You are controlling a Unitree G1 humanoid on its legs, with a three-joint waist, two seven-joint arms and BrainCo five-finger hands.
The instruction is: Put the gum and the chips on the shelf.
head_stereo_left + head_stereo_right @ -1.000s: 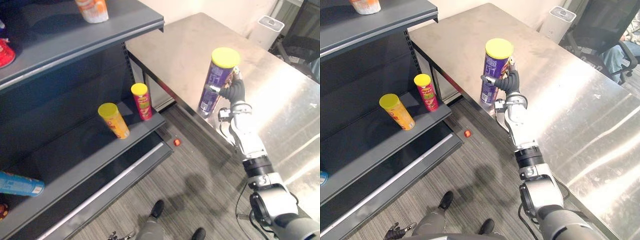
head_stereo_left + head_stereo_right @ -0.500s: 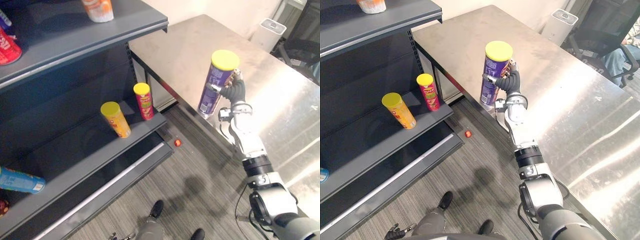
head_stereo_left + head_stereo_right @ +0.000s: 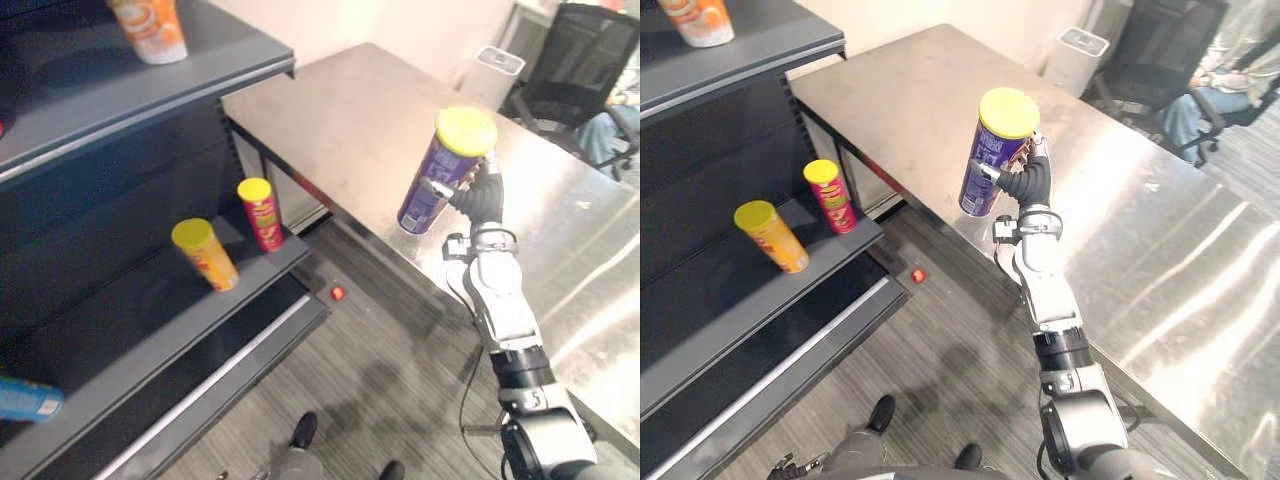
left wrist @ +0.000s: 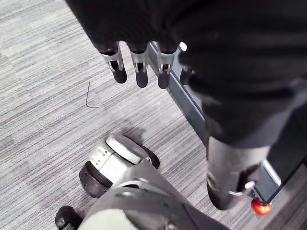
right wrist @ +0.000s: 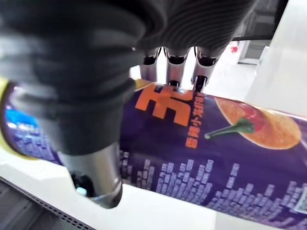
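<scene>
A tall purple chips can (image 3: pixel 440 175) with a yellow lid is tilted over the near edge of the steel table (image 3: pixel 340 110). My right hand (image 3: pixel 478 200) is shut on it, fingers and thumb curled round its side (image 5: pixel 216 143). I cannot tell whether its base touches the table. A grey shelf (image 3: pixel 150 300) stands to the left, with a yellow can (image 3: pixel 205 255) and a red can (image 3: pixel 260 213) upright on its middle board. My left hand (image 4: pixel 139 67) hangs low over the carpet, fingers straight and holding nothing.
An orange cup (image 3: pixel 148 25) stands on the top board and a blue can (image 3: pixel 25 397) lies at the far left. A small red thing (image 3: pixel 338 293) lies on the floor by the shelf's foot. A white bin (image 3: pixel 495 70), an office chair (image 3: pixel 585 60) and a seated person (image 3: pixel 1230 50) are behind the table.
The whole view has shifted, so the camera moved. The purple can in my right hand leans a little more, its lid further right.
</scene>
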